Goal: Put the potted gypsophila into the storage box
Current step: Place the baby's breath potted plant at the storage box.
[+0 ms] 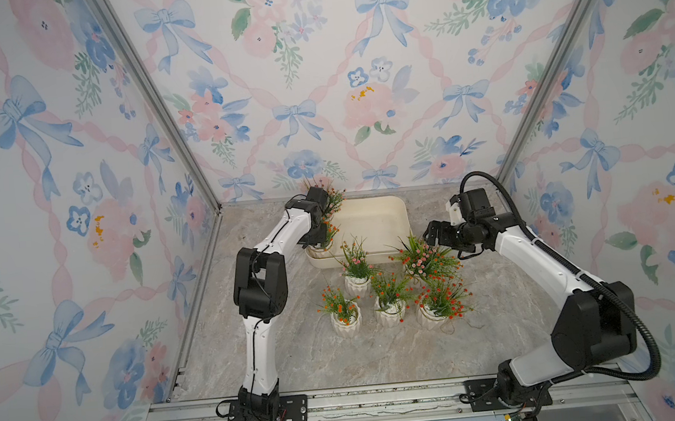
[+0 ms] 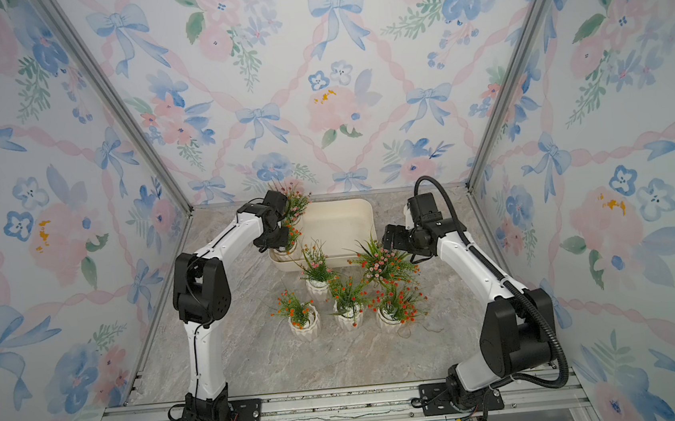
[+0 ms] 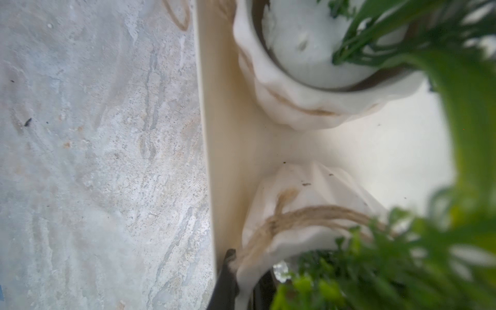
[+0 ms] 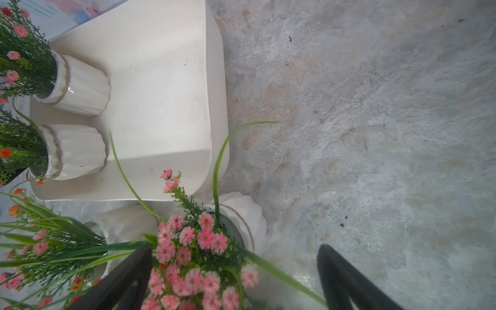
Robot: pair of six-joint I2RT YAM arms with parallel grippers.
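Left wrist view is showing the left gripper (image 3: 248,268) clamping shut on the rim of the held pot (image 3: 308,204), a small white ribbed ceramic pot with a twine band and green sprigs. One dark finger is pressing outside its wall and one inside. This pot is standing inside the storage box (image 3: 228,139), a shallow cream rectangular plastic tray with low walls, close against one wall. A second pot (image 3: 295,88) of the same kind is standing just beside it in the box.

In both top views the box is lying at the middle of the frame on the grey marbled tabletop (image 1: 298,356). The held pot, bearing orange blossoms, is occupying the box's lower left corner, and the second pot, bearing pink blossoms, its upper left corner.

Below the box, five more potted gypsophila are standing on the tabletop: a large pink plant (image 1: 419,262), a small pink plant (image 1: 355,266), an orange plant (image 1: 343,315), an orange-red plant (image 1: 389,298) and a red plant (image 1: 440,302).

The right gripper (image 1: 429,232) is hanging wide open just to the upper right of the large pink plant. In the right wrist view its black fingers (image 4: 128,271) are spreading either side of the pink blossoms, gripping nothing.
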